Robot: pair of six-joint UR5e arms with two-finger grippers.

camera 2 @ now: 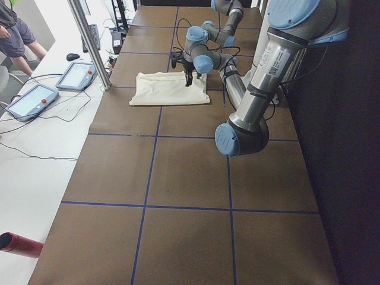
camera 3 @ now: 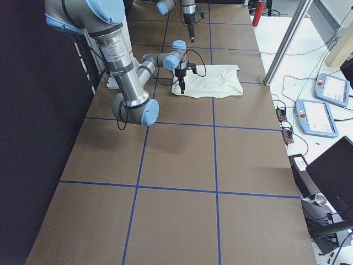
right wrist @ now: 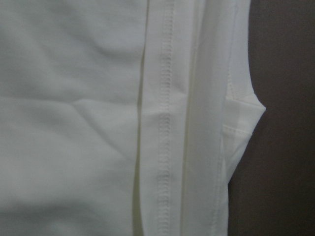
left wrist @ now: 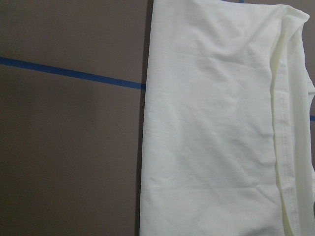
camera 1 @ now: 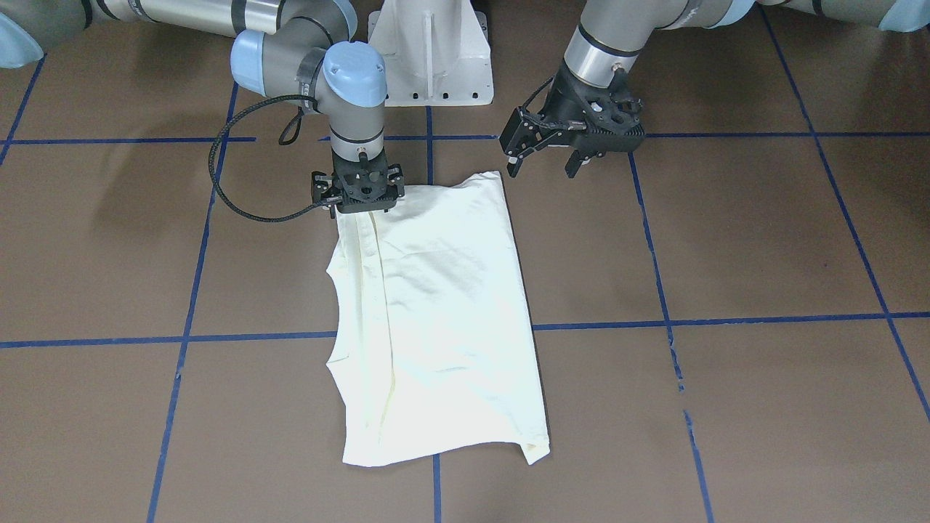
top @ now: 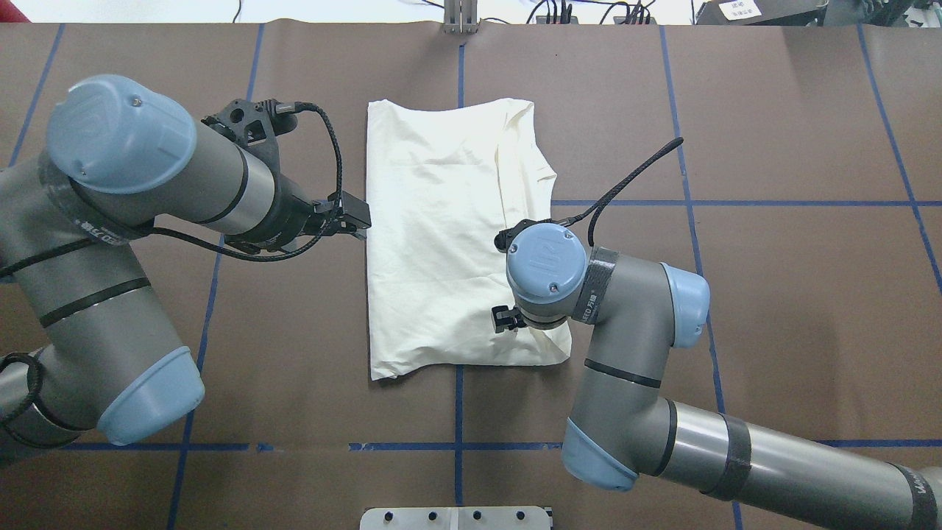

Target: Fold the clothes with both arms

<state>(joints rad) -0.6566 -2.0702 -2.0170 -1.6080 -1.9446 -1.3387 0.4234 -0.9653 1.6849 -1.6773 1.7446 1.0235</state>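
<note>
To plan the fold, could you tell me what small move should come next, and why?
Probably lower the open left pincer, hovering beside the shirt, onto its robot-side corner; the right pincer is down on the other robot-side corner.

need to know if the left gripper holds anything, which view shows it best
The exterior front-facing view: the left gripper shows whole, jaws apart, empty, above the table beside the shirt. Overhead, its arm hides most of it; the side views show it small; its wrist camera shows only shirt and table.
</note>
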